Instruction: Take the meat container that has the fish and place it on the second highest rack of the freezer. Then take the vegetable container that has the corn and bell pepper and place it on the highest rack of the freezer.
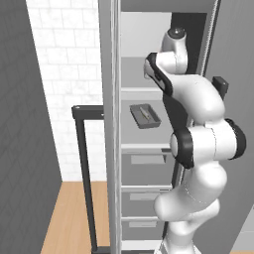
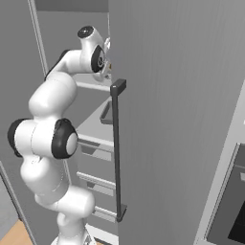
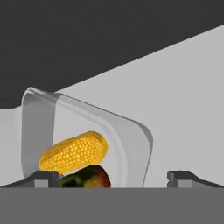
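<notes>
**Now: vegetable container on the top shelf, pincer spread around its near edge**

Here the gripper (image 3: 112, 177) is seen from the hand view, its two dark fingertips (image 3: 43, 178) standing wide apart and pinching nothing. The vegetable container (image 3: 127, 144), a clear tray, lies on the highest rack (image 3: 183, 113) of the freezer (image 1: 115, 149), and its lower part is cut off by the bottom of the picture. The corn (image 3: 74, 152) lies inside with its long axis going from low left to upper right. The bell pepper (image 3: 89, 178) sits just under it, half hidden.

From the left base view the white arm covers the upper shelf, so the tray there is hidden. One shelf lower, the meat container (image 1: 145, 116) rests with the fish (image 1: 144, 113) inside, pointing along the tray. Open shelf surface remains around this tray.
</notes>
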